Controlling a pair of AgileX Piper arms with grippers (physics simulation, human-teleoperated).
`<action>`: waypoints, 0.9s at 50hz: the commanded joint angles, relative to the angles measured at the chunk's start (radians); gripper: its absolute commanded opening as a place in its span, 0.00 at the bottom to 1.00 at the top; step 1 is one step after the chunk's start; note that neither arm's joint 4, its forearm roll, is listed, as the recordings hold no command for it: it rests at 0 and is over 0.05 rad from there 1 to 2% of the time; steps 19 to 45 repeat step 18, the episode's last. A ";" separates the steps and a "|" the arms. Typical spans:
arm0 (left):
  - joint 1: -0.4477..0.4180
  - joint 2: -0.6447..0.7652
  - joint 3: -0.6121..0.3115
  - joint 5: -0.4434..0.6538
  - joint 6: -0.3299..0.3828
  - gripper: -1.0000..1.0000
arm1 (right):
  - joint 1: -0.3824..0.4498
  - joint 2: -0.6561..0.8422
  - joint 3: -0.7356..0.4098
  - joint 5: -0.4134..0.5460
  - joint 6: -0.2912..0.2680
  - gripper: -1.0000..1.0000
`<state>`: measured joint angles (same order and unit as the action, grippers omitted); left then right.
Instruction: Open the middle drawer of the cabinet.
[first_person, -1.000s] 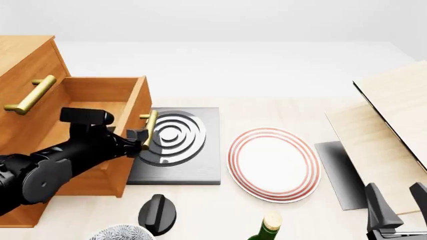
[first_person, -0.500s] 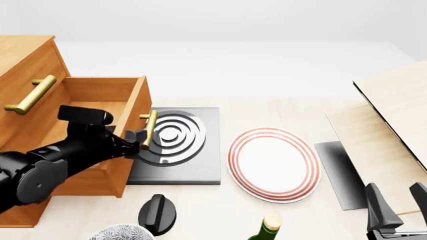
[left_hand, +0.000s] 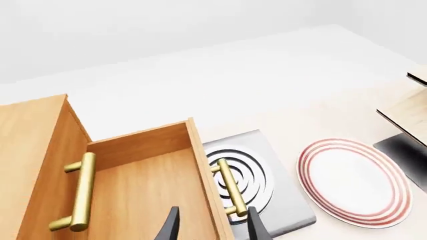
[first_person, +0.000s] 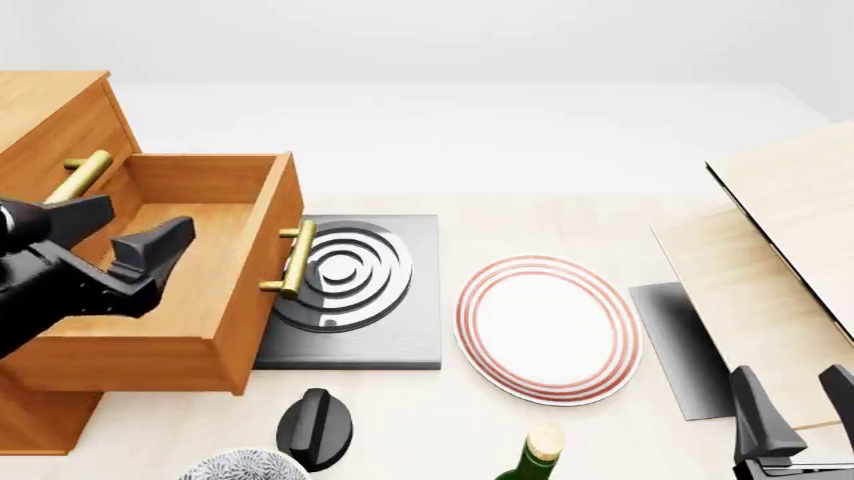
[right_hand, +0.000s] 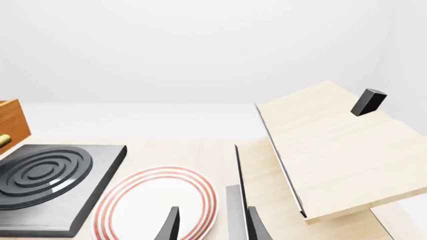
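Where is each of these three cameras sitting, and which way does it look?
Front view: fixed above and behind the arms, looking forward and down at the cabinet, its pulled-out middle drawer and the plate; left gripper shows.
Left wrist view: behind the left gripper, over the drawer; fingertips show.
Right wrist view: behind the right gripper, facing the pale boards.
All three share the plate.

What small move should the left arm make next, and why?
Probably lift the left claw a little higher and draw it back toward the robot, clear of the cabinet. The middle drawer already stands pulled far out, its front over the edge of the stove plate, and the claw is open, off the brass handle, holding nothing. No further pull seems needed.
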<state>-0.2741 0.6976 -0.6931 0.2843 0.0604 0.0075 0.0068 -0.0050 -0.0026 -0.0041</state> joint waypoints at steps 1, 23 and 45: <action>-0.004 -0.264 -0.027 0.170 0.029 1.00 | 0.000 0.000 0.000 0.000 0.000 1.00; 0.033 -0.698 -0.140 0.446 0.096 1.00 | 0.000 0.000 0.000 0.000 0.000 1.00; 0.033 -0.698 -0.140 0.446 0.096 1.00 | 0.000 0.000 0.000 0.000 0.000 1.00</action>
